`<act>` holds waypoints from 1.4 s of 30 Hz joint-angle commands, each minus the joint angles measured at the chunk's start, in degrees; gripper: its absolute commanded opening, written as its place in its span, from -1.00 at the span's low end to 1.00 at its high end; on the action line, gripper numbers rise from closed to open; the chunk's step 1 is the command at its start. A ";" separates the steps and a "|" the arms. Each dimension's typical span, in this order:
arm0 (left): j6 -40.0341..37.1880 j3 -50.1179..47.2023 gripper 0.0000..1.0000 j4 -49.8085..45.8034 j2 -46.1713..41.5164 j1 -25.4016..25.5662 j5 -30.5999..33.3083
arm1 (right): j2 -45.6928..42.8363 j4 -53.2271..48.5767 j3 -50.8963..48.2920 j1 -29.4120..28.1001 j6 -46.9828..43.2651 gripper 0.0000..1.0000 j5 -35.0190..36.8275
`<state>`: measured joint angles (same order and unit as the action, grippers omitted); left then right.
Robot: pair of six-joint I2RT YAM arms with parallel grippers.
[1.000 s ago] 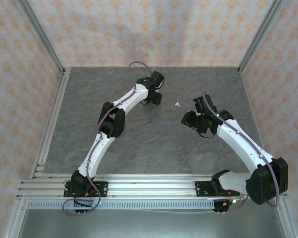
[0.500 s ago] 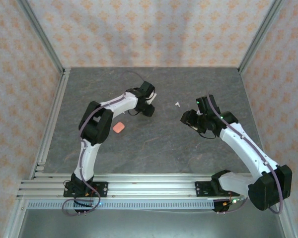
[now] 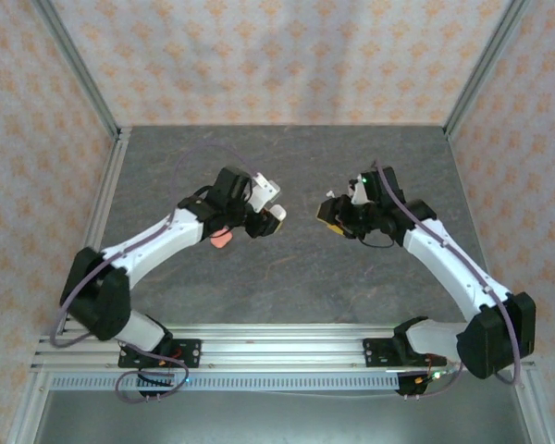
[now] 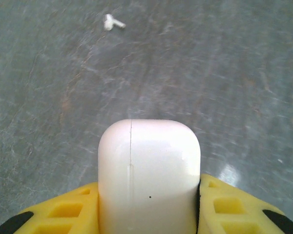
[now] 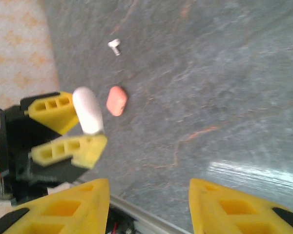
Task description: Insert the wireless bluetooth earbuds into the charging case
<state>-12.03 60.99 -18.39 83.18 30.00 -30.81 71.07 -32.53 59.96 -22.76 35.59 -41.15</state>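
While the grey table (image 3: 287, 277) spreads wide under both my arms, my left gripper (image 3: 266, 215) sits just left of the middle of the top view. My right gripper (image 3: 331, 211) faces it from just right of the middle, near but not touching.

My left gripper's fingers (image 4: 63, 214) are clenched on the white charging case (image 4: 149, 170), which stands out past them at the bottom centre of the left wrist view. My right gripper's fingers (image 5: 73, 204) stand released at the bottom of the right wrist view, with nothing between them.

The pink case (image 5: 116, 101) lies on the table, left of centre in that view, just right of the held white one.

A white earbud (image 4: 113, 22) lies on the table at the upper left of the left wrist view. Another such earbud (image 5: 115, 46) lies above the pink case in the right wrist view; I cannot tell whether it is the same one.
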 commanded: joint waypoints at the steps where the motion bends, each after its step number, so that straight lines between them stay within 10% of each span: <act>1: -4.29 -1.62 -0.21 0.06 -5.11 0.25 -4.90 | 1.14 3.30 5.07 -2.85 -0.40 -0.03 -5.35; 23: -4.91 -1.36 -0.21 -4.22 -13.38 0.62 -9.34 | 10.52 1.84 14.08 -11.61 -2.41 0.11 -8.46; 30: -5.10 -1.05 -0.21 -4.37 -13.13 0.66 -8.92 | 12.99 2.21 15.25 -12.25 -2.36 -0.26 -11.87; 38: -5.66 -0.37 -0.19 -4.35 -12.89 0.67 -8.40 | 14.31 1.87 15.26 -12.83 -3.12 -0.18 -14.90; 42: -4.94 0.35 -0.17 -4.35 -12.51 0.67 -7.61 | 14.48 1.68 15.44 -12.84 -3.93 -0.68 -14.05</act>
<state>-16.60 59.11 -23.11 70.65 30.02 -38.54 85.12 -31.00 73.84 -35.33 32.71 -54.48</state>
